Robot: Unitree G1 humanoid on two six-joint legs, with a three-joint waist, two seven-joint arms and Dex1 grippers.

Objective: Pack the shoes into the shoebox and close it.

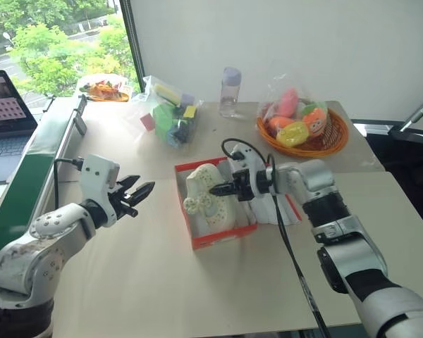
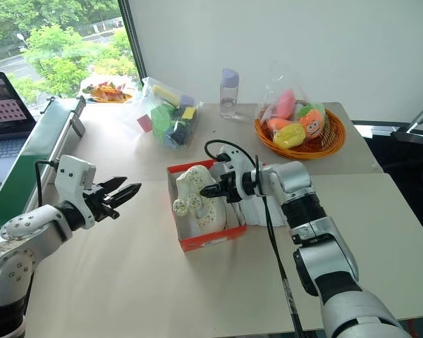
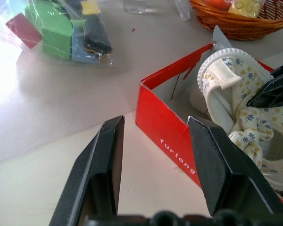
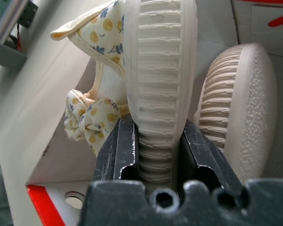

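Shoes first: one cream shoe [image 1: 210,199] sits on its side in the red shoebox [image 1: 213,238] at the middle of the frame, and the right claw [image 4: 153,148] is clamped on its ribbed sole. The second shoe [image 4: 240,108] lies just beside it in the box, sole up. The left claw [image 1: 139,193] hangs over the bench [image 1: 127,282] at the left of the frame, fingers apart, holding nothing, well apart from the box. An orange basket [image 1: 338,137] and a clear bottle [image 1: 230,91] sit further up.
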